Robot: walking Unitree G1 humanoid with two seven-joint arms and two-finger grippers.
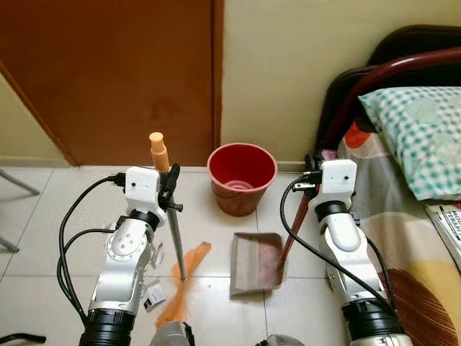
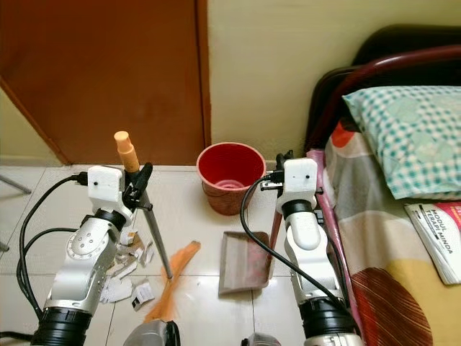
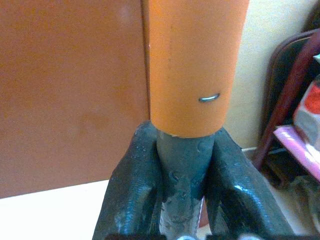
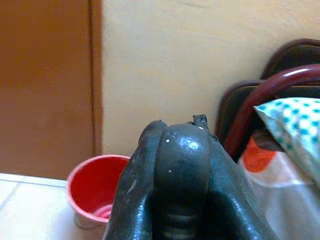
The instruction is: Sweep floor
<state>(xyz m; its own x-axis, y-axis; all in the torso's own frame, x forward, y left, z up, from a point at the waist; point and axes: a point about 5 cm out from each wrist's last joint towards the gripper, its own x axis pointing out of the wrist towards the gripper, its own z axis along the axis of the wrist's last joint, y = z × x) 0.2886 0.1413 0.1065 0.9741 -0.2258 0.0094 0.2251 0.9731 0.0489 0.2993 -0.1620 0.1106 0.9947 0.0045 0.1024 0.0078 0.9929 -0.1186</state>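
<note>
Nearest us on the tiled floor [image 1: 43,216] lie paper scraps [image 2: 119,285] beside the broom's orange bristles [image 1: 184,285]. Our left pincer [image 1: 171,182] is clamped on the broom handle [image 1: 175,238], just below its orange cap [image 1: 158,150]. To the right, our right pincer [image 1: 308,182] is closed around the dustpan's upright handle [image 1: 292,231], the dustpan [image 1: 256,263] resting on the tiles. Beyond it stands a red bucket [image 1: 242,176] against the wall, beside the brown door [image 1: 115,72] and the bed [image 1: 403,223].
</note>
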